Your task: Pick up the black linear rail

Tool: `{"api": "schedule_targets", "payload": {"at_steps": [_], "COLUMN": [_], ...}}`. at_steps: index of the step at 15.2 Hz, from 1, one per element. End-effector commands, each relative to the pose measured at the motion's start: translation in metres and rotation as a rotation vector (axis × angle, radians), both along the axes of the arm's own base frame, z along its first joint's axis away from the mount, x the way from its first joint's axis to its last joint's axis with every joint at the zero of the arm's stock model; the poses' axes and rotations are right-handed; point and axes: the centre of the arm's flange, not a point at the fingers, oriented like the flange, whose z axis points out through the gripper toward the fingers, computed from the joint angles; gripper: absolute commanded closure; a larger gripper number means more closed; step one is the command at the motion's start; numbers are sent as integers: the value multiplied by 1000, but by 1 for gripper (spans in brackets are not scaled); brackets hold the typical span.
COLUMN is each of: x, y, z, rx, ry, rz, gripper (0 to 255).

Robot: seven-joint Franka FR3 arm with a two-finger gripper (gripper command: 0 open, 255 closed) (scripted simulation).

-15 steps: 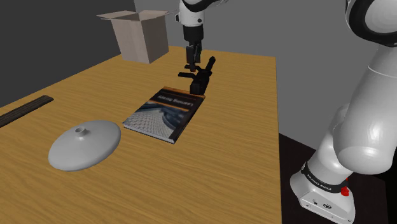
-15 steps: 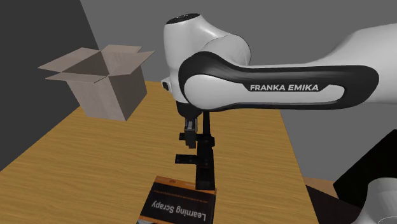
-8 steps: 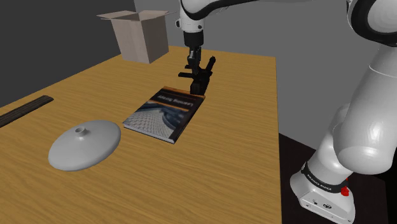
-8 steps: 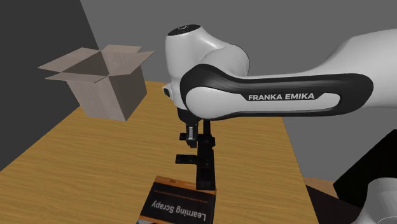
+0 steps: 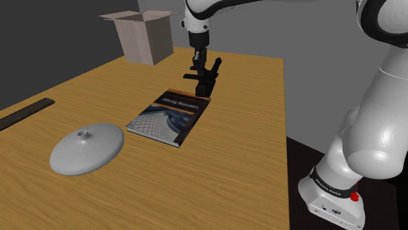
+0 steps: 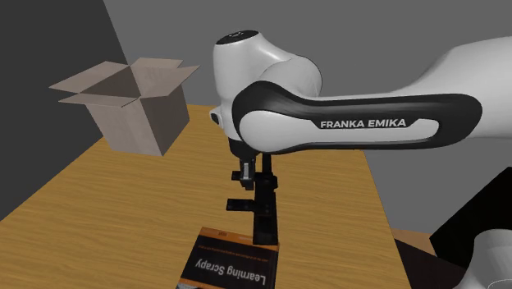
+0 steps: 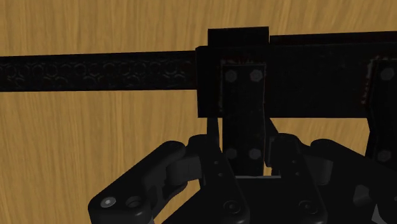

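End effector [image 7: 242, 137] pinching the black linear rail [image 5: 209, 78] by its carriage block, with fingers tight on both sides. The rail sits at the book's [image 5: 167, 116] far edge, its near end over or touching that edge — cannot tell which. A cardboard box [image 5: 142, 36] stands well beyond the book on the desk [image 5: 216, 176].

The gripper [image 7: 242, 130] clasps the black linear rail [image 7: 95, 71] by its carriage block [image 7: 242, 95], with the wooden table [image 7: 76, 146] behind.
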Motion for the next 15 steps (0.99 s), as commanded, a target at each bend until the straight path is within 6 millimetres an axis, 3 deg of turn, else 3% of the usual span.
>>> {"api": "schedule_targets", "payload": {"at_steps": [1, 15], "x": [0, 0], "y": [0, 0], "z": [8, 77], "rx": [0, 0], "ry": [0, 0], "rz": [0, 0], "gripper": [255, 255]}}
